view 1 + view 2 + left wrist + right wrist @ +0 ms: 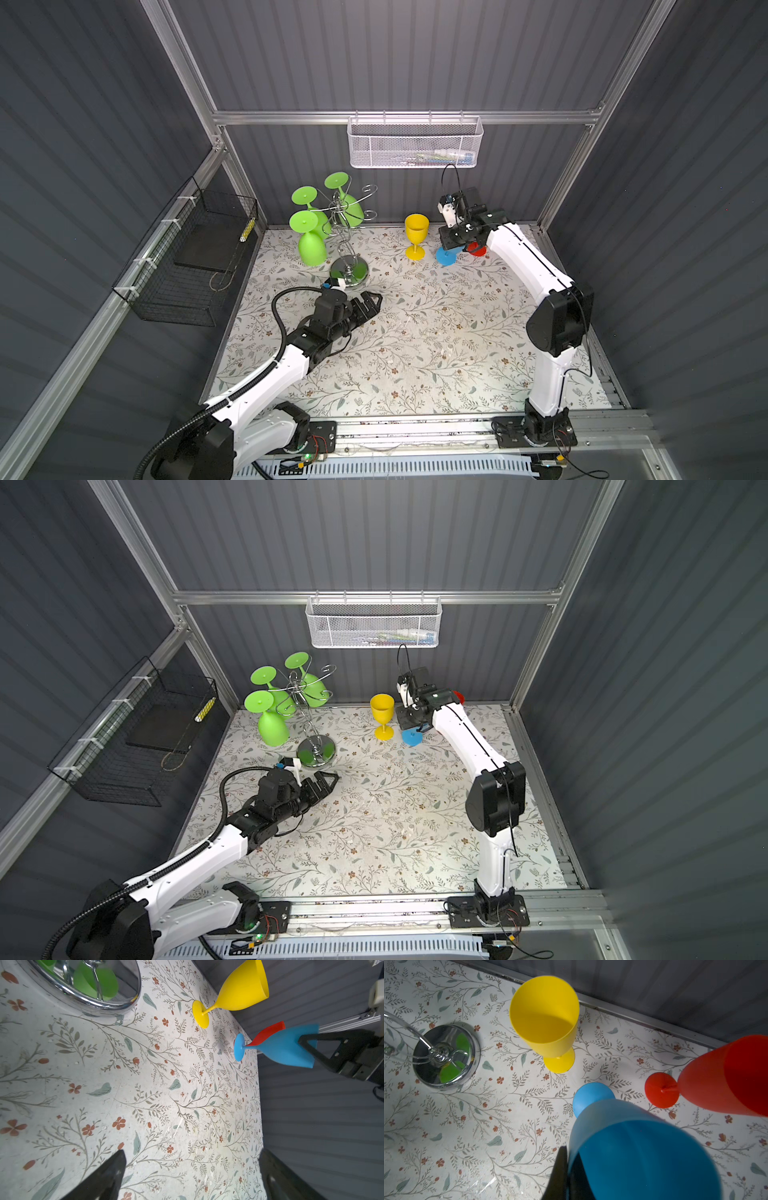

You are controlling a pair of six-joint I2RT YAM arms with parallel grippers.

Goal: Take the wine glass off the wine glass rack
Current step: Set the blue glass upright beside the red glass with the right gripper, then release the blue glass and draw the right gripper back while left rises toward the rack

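Where the wine glass rack (pixel 348 270) stands: far-left part of the floral table (pixel 415 353), near the back wall, upright on its round mirrored base.
On the rack: three green wine glasses (pixel 311 247) hang upside down from the curled arms, feet up; the other arms are bare.
Blue wine glass (pixel 633 1147): off the rack and well to its right, near the back edge of the table, bowl up and foot down. Whether the foot rests on the table or hangs just above it I cannot tell.
Right gripper (pixel 569 1166): clamped on the wall of the blue bowl at the rim, one finger outside and one inside, showing dark through the plastic.
Left gripper (pixel 193 1176): jaws spread wide with nothing between them, low over the table just in front of the rack's base, touching neither rack nor glass.
Yellow wine glass (pixel 416 232): upright on the table between the rack and the blue glass, apart from both.
Red wine glass (pixel 726 1076): just beside the blue one on its right, largely hidden by the right arm in both top views.
White mesh basket (pixel 415 145): hooked on the back rail, above the glasses.
Black wire basket (pixel 187 257): fixed to the left wall rail.
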